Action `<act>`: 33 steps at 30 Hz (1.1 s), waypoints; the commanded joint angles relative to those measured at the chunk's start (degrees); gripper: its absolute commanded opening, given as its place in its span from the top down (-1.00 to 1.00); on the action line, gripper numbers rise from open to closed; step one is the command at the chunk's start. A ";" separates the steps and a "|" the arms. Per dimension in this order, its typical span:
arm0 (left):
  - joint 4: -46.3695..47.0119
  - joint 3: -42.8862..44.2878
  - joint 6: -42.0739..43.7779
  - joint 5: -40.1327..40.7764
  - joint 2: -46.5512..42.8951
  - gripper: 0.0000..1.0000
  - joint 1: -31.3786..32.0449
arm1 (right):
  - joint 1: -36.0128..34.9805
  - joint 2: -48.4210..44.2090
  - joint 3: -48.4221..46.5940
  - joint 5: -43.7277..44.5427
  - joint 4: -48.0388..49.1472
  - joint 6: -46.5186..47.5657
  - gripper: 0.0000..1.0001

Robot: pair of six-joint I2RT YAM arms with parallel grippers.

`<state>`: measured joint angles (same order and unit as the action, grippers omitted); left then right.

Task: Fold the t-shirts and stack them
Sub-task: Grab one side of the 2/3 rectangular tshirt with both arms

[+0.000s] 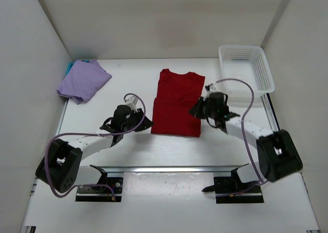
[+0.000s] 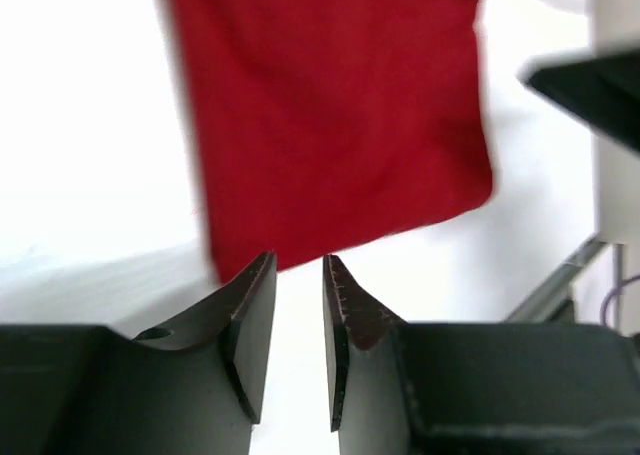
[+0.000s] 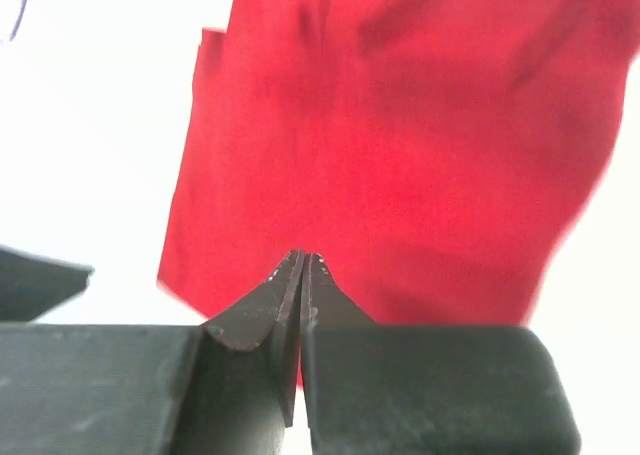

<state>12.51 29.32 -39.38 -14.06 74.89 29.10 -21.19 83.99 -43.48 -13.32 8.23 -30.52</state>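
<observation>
The red t-shirt point(image 1: 177, 102) lies flat mid-table, folded to a narrow rectangle; it also shows in the left wrist view point(image 2: 330, 105) and the right wrist view point(image 3: 400, 145). The lavender t-shirt point(image 1: 83, 80) lies crumpled at the far left, with the teal t-shirt point(image 1: 69, 67) peeking out from under it. My left gripper point(image 1: 145, 123) point(image 2: 298, 265) is open by a narrow gap and empty, just off the red shirt's near left corner. My right gripper point(image 1: 195, 109) point(image 3: 303, 260) is shut and empty, over the red shirt's right edge.
A white mesh basket point(image 1: 264, 71) stands at the far right corner. White walls close in the table on the left, back and right. The right arm's dark body point(image 2: 600, 80) shows at the edge of the left wrist view.
</observation>
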 commanded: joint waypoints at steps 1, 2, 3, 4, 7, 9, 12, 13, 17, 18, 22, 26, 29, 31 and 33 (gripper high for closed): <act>-3.55 -3.21 1.93 1.67 -1.68 0.27 -0.98 | 1.33 -7.14 12.94 -2.59 6.54 -7.62 1.00; -3.46 -3.65 1.76 2.19 -1.24 0.26 -1.15 | 1.33 -8.21 16.38 -1.28 6.62 -7.53 1.00; -3.37 -3.66 2.28 2.20 -1.07 0.22 -0.89 | 1.68 -10.31 17.98 -1.44 6.45 -7.71 1.00; -3.63 -3.74 1.85 1.85 -0.54 0.23 -1.06 | 2.20 -11.55 20.69 -2.05 6.27 -7.71 1.00; -2.15 -4.01 1.50 0.79 1.04 0.13 -1.42 | 3.35 -14.45 26.59 -1.97 7.32 -8.32 1.00; -1.97 -3.83 1.58 0.62 2.27 0.04 -1.42 | 3.79 -14.38 28.01 -2.50 6.63 -7.98 1.00; -1.70 -3.31 1.84 0.45 3.94 -0.01 -1.68 | 3.79 -15.51 28.63 -2.67 5.48 -7.36 0.98; -1.27 -3.31 1.32 0.27 4.21 -0.03 -1.07 | 4.05 -16.74 28.63 -3.63 5.31 -7.36 0.83; -1.00 -3.04 0.71 0.27 4.39 -0.18 0.51 | 4.23 -25.08 29.42 -1.01 1.98 -6.83 0.30; -1.00 -3.13 0.96 0.44 4.91 -0.21 0.52 | 5.45 -26.84 29.94 -0.92 1.53 -6.74 0.27; 0.06 -2.78 -0.09 -0.43 6.92 -0.24 2.09 | 8.62 -26.60 31.27 -2.23 -0.31 -6.13 0.22; -0.21 -1.46 0.44 0.62 9.39 -0.01 3.33 | 7.57 -21.59 30.31 -5.39 0.03 -5.16 0.23; -0.03 -1.64 0.44 0.88 9.83 0.08 3.68 | 5.72 -18.60 29.34 -6.00 1.43 -5.86 0.24; 0.14 -1.72 0.53 1.23 10.01 0.17 3.50 | 6.42 -16.67 29.60 -8.03 3.19 -6.39 0.37; 0.67 -1.64 0.26 0.88 10.10 0.23 3.33 | 6.25 -15.79 29.77 -8.82 4.16 -6.39 0.62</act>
<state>13.85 27.14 -39.53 -13.26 84.49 32.38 -14.72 66.43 -13.93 -20.27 11.81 -37.32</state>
